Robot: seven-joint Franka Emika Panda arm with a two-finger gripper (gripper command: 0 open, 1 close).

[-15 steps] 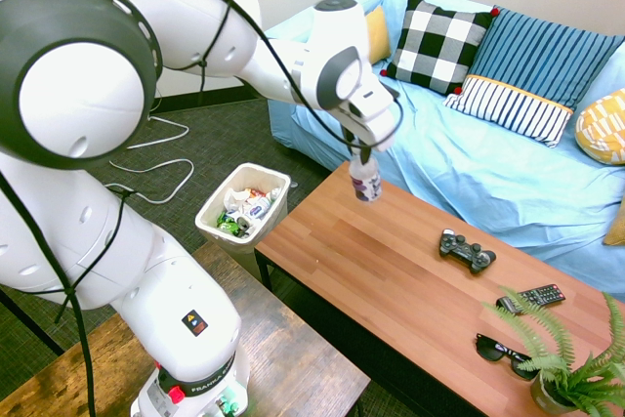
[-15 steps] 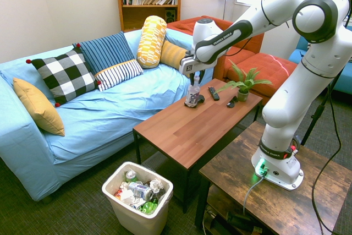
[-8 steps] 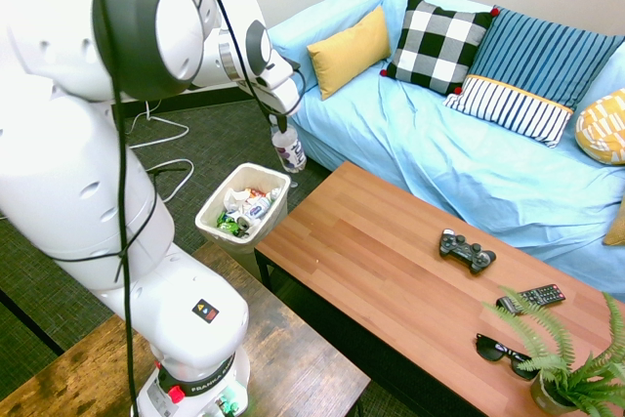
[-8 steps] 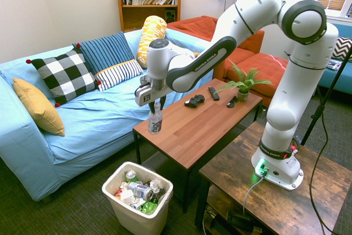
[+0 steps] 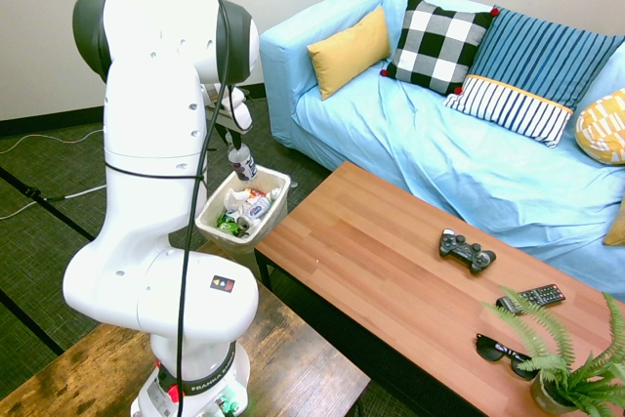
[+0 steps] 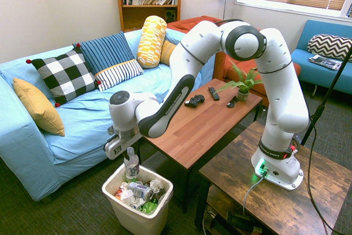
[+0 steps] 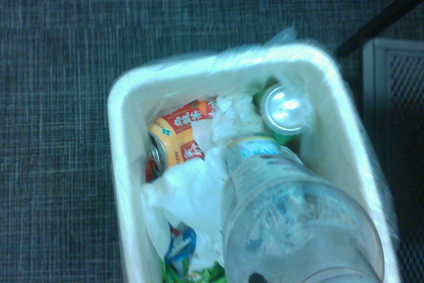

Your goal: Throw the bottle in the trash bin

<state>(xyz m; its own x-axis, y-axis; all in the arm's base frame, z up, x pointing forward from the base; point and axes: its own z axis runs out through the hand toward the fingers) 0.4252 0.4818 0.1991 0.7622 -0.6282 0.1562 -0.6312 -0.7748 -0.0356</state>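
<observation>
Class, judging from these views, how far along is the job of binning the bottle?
Done: the bottle is off the table. In hand: the pincer holds it by the top, upright, just above the bin, which is full of cans and wrappers. Left: release it.

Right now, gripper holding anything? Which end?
Yes: the gripper holds the bottle by its top, at the cap end. The bottle hangs upright, body free, just above the trash bin.
</observation>
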